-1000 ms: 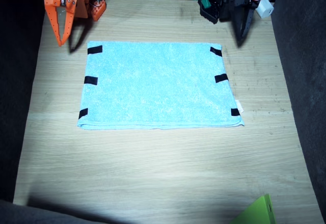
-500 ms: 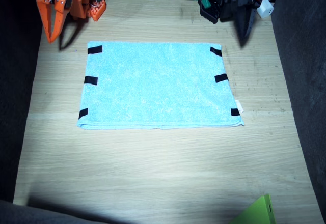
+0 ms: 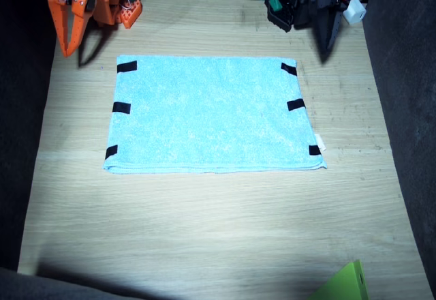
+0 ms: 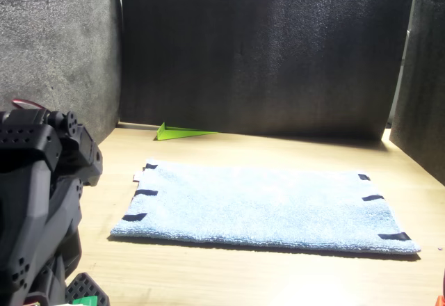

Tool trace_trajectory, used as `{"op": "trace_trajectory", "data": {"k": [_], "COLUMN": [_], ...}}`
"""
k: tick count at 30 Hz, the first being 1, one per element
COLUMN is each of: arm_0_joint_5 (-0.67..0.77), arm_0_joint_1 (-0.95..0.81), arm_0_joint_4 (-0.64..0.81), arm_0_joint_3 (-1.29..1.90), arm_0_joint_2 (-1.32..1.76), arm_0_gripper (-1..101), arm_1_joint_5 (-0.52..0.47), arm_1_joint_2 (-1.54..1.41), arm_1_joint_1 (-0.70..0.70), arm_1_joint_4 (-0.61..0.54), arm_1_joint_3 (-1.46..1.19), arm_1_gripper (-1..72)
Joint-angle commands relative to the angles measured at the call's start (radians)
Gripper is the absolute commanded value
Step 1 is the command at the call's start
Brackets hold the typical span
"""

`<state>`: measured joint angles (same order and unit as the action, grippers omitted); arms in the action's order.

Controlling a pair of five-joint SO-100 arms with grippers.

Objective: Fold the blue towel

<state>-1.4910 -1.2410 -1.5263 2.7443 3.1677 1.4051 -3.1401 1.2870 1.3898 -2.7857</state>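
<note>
A blue towel [image 3: 212, 114] lies flat and spread out in the middle of a pale wooden tabletop [image 3: 204, 232]. It is a rectangle of terry cloth with small black tape marks [image 3: 121, 108] along both short edges and a small white tag [image 3: 320, 142] at one corner.

Neither arm touches it. The orange right gripper [image 3: 67, 37] hangs just beyond one far corner of the towel, its fingers pointing down with a narrow gap between them. The black left gripper [image 3: 330, 39] hangs beyond the other far corner; it is dark against its own shadow, so whether its fingers are apart or together cannot be told. A bright green pointed flat piece [image 3: 345, 284] lies at the tabletop's near edge, well apart from the towel.

The towel looks soft, light and limp, likely to sag and drag rather than hold shape. The corners by the tape marks seem the best places to pinch, one per gripper, so an edge lifts evenly.
</note>
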Motion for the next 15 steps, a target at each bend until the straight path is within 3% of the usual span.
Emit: {"op": "trace_trajectory", "data": {"k": [1, 8, 15], "arm_0_joint_5": [-0.043, -0.023, -0.006], "arm_0_joint_1": [0.026, 0.020, -0.009], "arm_0_joint_4": [0.003, -0.008, -0.009], "arm_0_joint_3": [-0.014, -0.017, -0.017], "arm_0_joint_2": [0.008, 0.008, 0.008], "arm_0_gripper": [0, 0, 0], "arm_1_joint_5": [0.017, -0.017, -0.017], "arm_1_joint_2": [-0.008, -0.008, -0.009], "arm_1_joint_1": [0.000, 0.034, 0.009], "arm_1_joint_4": [-0.006, -0.058, 0.003], "arm_1_joint_3": [0.025, 0.014, 0.026], "arm_1_gripper": [0.0, -0.1, -0.1]}}
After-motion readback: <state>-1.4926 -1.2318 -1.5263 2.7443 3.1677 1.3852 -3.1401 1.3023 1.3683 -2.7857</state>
